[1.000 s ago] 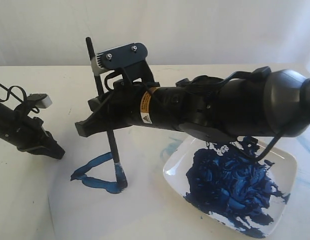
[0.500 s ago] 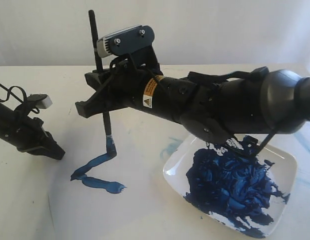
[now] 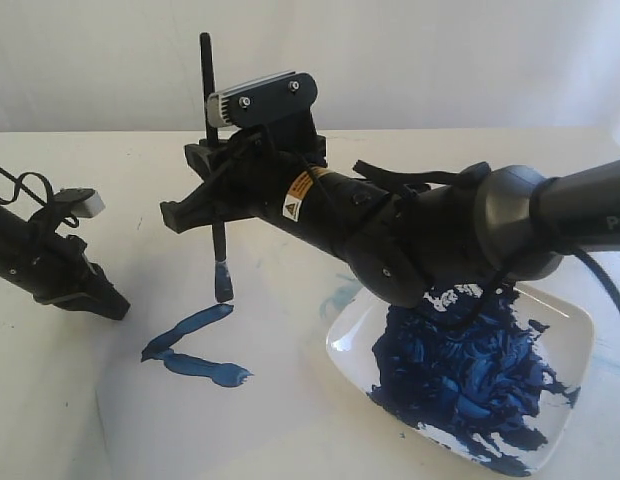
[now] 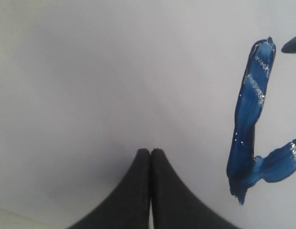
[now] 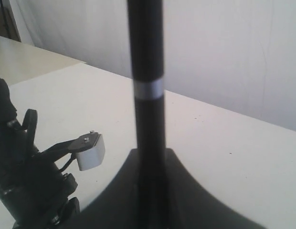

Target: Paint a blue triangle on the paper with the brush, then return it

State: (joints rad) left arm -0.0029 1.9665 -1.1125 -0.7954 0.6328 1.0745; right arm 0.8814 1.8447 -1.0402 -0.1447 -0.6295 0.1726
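Right gripper (image 3: 195,212) clamped on brush (image 3: 219,262) mid-shaft; brush upright, blue tip just past the stroke's far end, contact with paper (image 3: 290,410) unclear. Right arm stretched low from right over paint dish (image 3: 582,322). Left gripper (image 4: 150,153) pressed closed, empty, at left. Blue triangle (image 3: 187,352) unfinished: two wet strokes joined at left.

Brush (image 3: 219,255) upright over paper (image 3: 290,410); painted strokes (image 3: 190,350) on paper, front-left of tip; dish (image 3: 342,345) right of strokes.

The brush (image 3: 219,255) lifts off the paper (image 3: 290,400) toward 12 o'clock; its tip now hangs clear of the unfinished blue triangle (image 3: 205,368).
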